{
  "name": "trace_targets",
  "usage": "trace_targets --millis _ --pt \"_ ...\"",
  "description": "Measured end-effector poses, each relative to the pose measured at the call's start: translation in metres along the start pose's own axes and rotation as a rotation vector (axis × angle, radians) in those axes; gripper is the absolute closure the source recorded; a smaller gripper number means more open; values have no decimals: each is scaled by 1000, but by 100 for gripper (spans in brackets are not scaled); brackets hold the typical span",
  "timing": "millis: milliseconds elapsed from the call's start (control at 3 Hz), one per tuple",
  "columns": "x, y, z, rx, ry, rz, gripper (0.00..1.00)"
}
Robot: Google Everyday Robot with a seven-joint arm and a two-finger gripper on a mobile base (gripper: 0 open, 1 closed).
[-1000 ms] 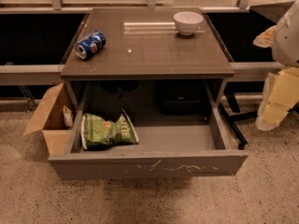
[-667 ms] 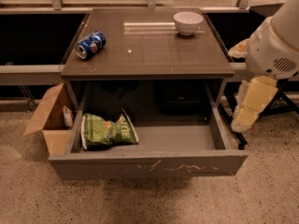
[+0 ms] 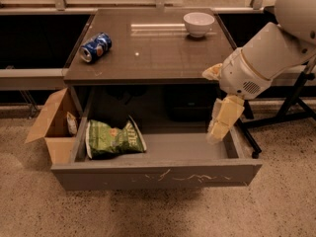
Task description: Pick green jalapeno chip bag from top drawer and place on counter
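The green jalapeno chip bag [image 3: 114, 138] lies crinkled at the left end of the open top drawer [image 3: 158, 174]. The drawer is pulled out below the dark-brown counter [image 3: 153, 53]. My gripper [image 3: 219, 127] hangs pointing down over the right end of the drawer, on a white arm [image 3: 261, 58] that reaches in from the right. It is well to the right of the bag and holds nothing that I can see.
A blue soda can [image 3: 95, 47] lies on its side at the counter's left. A white bowl [image 3: 198, 23] stands at its back right. An open cardboard box [image 3: 52, 125] with a small pale packet [image 3: 72, 124] stands left of the drawer. A black stand [image 3: 291, 107] is at right.
My arm has swung in from the right edge towards the left, and the gripper now hangs over the drawer's right end. The bag, can and bowl have not moved.
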State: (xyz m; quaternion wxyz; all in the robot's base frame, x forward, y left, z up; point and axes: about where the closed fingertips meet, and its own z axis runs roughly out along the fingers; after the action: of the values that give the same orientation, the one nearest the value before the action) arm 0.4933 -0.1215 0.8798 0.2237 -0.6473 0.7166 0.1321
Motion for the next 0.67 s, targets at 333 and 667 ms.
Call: trace_targets --millis 333,667 --pt "0 0 0 0 0 0 0" --pt "-11 -16 40 -58 -32 -49 0"
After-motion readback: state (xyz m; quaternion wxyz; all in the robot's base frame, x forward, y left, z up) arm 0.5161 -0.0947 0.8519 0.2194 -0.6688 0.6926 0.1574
